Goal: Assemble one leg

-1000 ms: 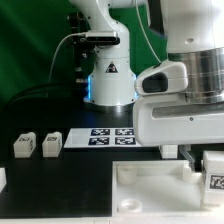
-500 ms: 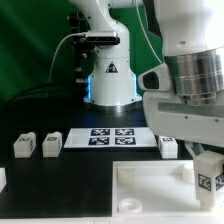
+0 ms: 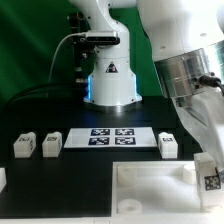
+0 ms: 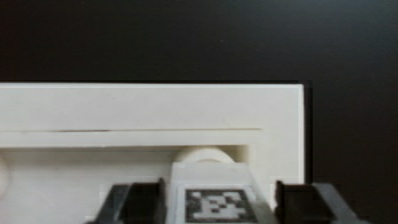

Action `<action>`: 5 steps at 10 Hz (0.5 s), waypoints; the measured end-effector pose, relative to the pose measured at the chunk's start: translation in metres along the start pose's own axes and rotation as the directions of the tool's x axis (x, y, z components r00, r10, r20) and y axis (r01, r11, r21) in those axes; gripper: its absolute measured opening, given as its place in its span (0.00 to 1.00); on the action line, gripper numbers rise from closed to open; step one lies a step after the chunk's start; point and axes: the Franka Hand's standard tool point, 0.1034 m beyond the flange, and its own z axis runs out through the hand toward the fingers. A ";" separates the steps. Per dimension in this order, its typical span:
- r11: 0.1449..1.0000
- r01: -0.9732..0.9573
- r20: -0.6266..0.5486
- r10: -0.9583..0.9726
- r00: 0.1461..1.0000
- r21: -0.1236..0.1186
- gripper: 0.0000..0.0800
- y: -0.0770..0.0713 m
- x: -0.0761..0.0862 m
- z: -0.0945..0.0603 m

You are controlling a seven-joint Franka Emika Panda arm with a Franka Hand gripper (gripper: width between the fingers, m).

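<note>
Black table [image 3: 60, 175] is partly covered by a white panel [image 3: 150, 192]; in its corner at the exterior view's right, one leg [image 3: 211, 181] is held pinched in the gripper [image 4: 217, 212].

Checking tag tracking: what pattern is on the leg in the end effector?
White leg with a black-and-white square tag, clearest in wrist view.

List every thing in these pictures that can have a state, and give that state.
Gripper: shut on the held leg.
Held leg: gripped, off the table, in the panel's corner socket.
Panel: flat on the table, the held leg being screwed into its corner.
Outer loose leg: standing on the table, untouched.
Second loose leg: same.
Third loose leg, by the marker board: same.
</note>
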 end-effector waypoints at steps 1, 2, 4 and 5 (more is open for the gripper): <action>0.999 0.039 0.000 -0.039 0.999 0.000 0.59 0.000 0.000 0.000; 0.999 0.042 0.000 -0.042 0.999 0.000 0.74 0.000 0.000 0.000; 0.892 0.450 -0.002 -0.450 0.893 -0.039 0.80 0.002 -0.001 -0.003; 0.810 0.585 0.000 -0.585 0.811 -0.035 0.81 0.001 0.000 -0.007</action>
